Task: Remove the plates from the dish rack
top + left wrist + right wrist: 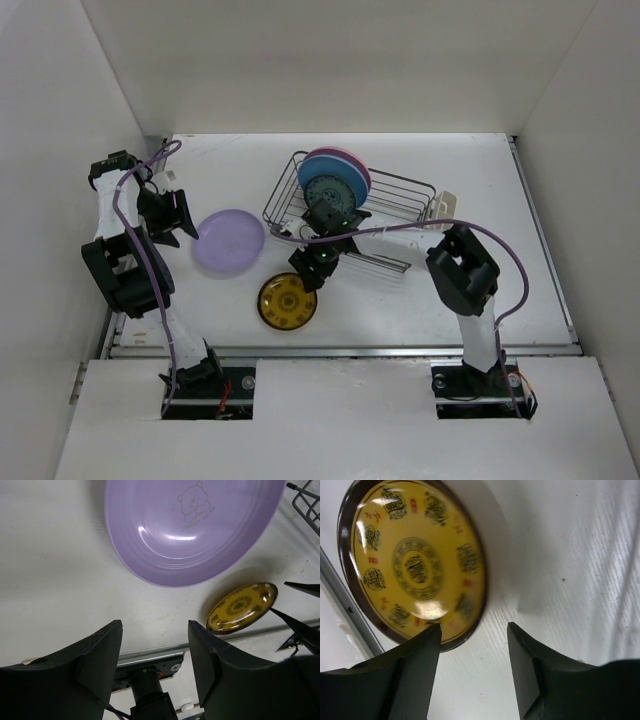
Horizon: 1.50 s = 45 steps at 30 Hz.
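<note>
Yellow plate (287, 301) lies flat at seven o'clock from the dish rack (400, 195); right gripper (475, 627) and left gripper (155, 625) gape, empty.

lavender plate (229, 242) | yellow plate (287, 301): flat beside rack (404, 187); blue plate (331, 186) (pink (356, 161) beside) upright inside

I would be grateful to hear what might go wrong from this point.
The open right claw sits at the rim of the yellow plate, so pulling away carelessly could nudge it toward the lavender plate nearby. The blue plate and pink plate stand close together in the dish rack; grasping one may drag the other.
</note>
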Each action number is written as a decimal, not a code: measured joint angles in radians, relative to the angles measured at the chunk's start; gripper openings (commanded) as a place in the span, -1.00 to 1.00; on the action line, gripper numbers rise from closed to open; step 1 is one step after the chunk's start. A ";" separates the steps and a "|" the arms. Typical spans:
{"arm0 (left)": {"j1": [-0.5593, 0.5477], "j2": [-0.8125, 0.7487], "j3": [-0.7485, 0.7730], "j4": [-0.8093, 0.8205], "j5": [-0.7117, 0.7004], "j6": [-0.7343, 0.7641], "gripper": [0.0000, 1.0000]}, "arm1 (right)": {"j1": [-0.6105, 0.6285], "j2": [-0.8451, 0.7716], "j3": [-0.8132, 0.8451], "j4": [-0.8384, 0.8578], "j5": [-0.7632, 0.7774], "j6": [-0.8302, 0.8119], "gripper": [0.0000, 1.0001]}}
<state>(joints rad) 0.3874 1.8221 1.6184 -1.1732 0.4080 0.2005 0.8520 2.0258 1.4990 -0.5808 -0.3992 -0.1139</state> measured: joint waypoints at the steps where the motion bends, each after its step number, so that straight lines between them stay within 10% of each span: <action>1: 0.000 0.000 0.000 -0.002 -0.001 0.000 0.04 | 0.000 -0.002 0.000 0.002 0.004 0.001 0.26; 18: 0.000 0.000 0.051 -0.029 -0.015 0.000 0.04 | -0.055 -0.364 0.149 0.124 0.198 0.078 0.41; 29: 0.000 -0.001 0.051 -0.031 -0.016 0.000 0.04 | -0.233 0.064 0.352 0.139 0.544 0.141 0.16; 37: 0.000 -0.002 0.050 -0.032 -0.020 0.000 0.07 | -0.235 0.095 0.395 0.079 0.603 0.148 0.14; 40: 0.000 -0.002 0.050 -0.032 -0.020 0.000 0.07 | -0.237 0.095 0.396 0.079 0.598 0.142 -0.33; 42: 0.000 -0.002 0.050 -0.032 -0.020 0.000 0.07 | -0.241 0.095 0.396 0.076 0.593 0.116 -1.00; 45: 0.000 -0.002 0.050 -0.032 -0.019 0.000 0.07 | -0.257 0.095 0.394 0.080 0.569 0.066 -1.00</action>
<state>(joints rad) 0.3874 1.8202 1.6684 -1.2053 0.3885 0.2008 0.5953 2.1204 1.8935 -0.5007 0.1699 -0.0475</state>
